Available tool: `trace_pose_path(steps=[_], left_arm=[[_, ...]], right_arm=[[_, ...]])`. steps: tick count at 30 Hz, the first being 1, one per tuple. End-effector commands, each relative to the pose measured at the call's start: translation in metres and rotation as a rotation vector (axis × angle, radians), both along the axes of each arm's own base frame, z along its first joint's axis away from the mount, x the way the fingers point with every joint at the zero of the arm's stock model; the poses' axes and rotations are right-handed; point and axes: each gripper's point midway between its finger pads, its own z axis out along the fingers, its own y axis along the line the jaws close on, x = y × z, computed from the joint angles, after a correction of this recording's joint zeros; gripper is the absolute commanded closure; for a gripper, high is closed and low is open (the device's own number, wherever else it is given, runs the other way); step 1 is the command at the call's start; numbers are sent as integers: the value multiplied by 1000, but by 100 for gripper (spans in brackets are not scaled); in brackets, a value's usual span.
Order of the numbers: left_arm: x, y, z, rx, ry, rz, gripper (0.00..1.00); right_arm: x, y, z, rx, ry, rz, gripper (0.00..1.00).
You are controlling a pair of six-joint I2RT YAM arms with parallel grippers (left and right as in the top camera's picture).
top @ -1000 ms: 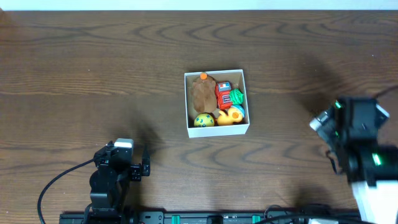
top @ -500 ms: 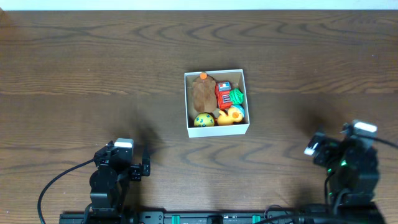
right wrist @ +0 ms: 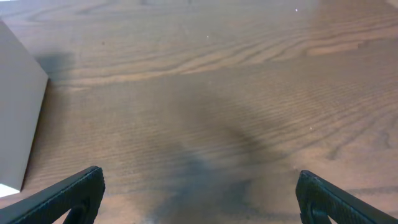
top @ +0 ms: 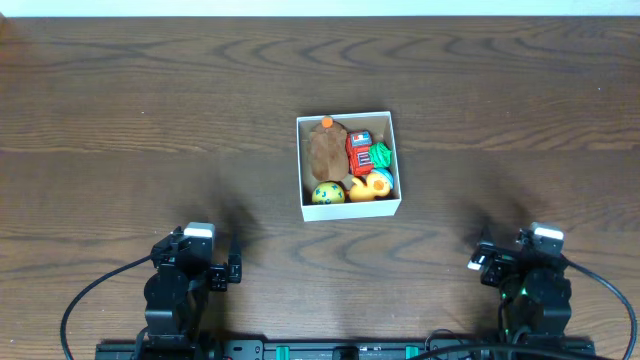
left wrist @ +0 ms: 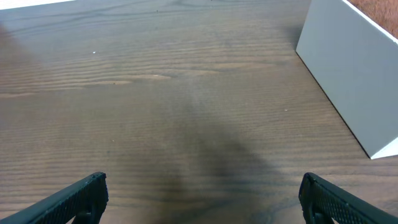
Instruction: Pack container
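The container [top: 349,209] sits on the table [top: 120,120] ahead, right of the left fingers [left wrist: 74,198] and left of the right fingers [right wrist: 71,194]. Both pairs spread wide, empty. The lettering on the red block [top: 359,152] inside is unreadable.

Dark wood-grain table [top: 150,110]; pale strip [top: 320,7] along far edge.

Bench [top: 120,100] — dark brown wood grain. Bears one container [top: 350,210] — white, square, low-walled, near centre.
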Motion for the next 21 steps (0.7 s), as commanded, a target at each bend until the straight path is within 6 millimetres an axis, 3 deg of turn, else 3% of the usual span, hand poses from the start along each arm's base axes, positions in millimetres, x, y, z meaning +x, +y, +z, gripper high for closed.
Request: trace_pose_path(steps=[1, 13, 21], left_arm=[[0, 1, -3, -8, 4, 9, 2], [0, 1, -3, -8, 4, 9, 2], [0, 1, -3, -8, 4, 9, 2]], right_arm=[[0, -2, -2, -9, -11, -2, 1], [-1, -2, -21, -9, 35, -2, 1], [-1, -2, -22, -9, 37, -2, 1]])
